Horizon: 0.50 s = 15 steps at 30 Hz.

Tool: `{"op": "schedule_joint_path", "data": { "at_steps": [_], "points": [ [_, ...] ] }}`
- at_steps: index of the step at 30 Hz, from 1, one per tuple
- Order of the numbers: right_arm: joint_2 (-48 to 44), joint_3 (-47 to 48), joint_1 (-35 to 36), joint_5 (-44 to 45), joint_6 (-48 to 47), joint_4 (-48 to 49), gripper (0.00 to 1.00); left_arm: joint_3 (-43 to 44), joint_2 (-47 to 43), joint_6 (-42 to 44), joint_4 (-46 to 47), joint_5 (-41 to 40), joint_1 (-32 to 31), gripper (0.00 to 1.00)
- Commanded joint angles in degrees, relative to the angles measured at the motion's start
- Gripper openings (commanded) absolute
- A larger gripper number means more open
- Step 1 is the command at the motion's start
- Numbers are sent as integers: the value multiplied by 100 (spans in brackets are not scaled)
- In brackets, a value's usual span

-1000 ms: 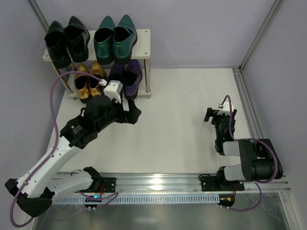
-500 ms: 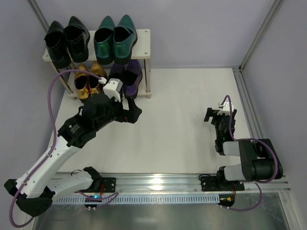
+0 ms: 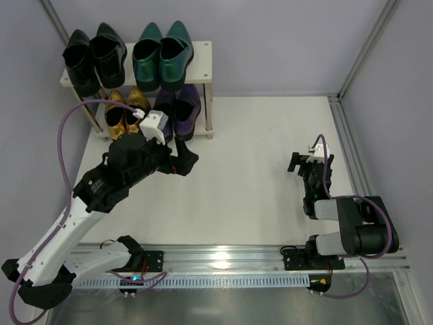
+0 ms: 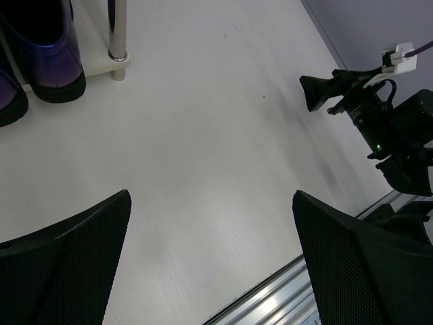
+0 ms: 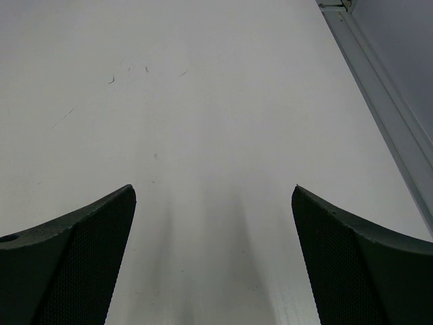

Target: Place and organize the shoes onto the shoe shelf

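From above, all shoes (image 3: 162, 54) sit paired on the shoe shelf (image 3: 201, 64). At the left wrist, left fingers (image 4: 64, 267) gape empty near the purple shoes (image 4: 47, 61); any retreat should clear those heels. At the right wrist, right fingers (image 5: 67, 261) stand apart above the table (image 5: 216, 101)

Purple shoes (image 3: 186, 108): toes hidden under the top tier of the shelf (image 3: 201, 57). The left shoe is partly covered by the left arm's white mount (image 3: 154, 125). In the left wrist view they are cut off by the top edge.
Gold shoes (image 3: 120, 116): toes hidden likewise.
Left claw (image 4: 211, 203), right claw (image 5: 213, 196): fingers cut off by the bottom edge, apparently spread.
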Motion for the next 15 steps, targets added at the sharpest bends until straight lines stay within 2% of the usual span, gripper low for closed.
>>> {"op": "schedule_joint_path", "data": {
  "at_steps": [1, 3, 6, 9, 12, 15],
  "points": [
    [-69, 60, -16, -49, 79, 284, 97, 279, -269, 28, 46, -173, -23, 100],
    [-69, 51, -16, -58, 79, 284, 97, 322, -392, 19, 38, -489, -14, 100],
    [-78, 60, -7, -49, 79, 284, 97, 498, -410, -34, -313, -1412, -23, 100],
    [-78, 51, -16, -49, 79, 284, 97, 577, -401, -113, -621, -2648, -23, 100],
    [-78, 42, -16, -58, 88, 284, 97, 595, -392, -122, -841, -3170, -23, 100],
    [-69, 51, -7, -58, 79, 284, 97, 551, -453, -96, -833, -3207, -23, 100]
  ]
}}
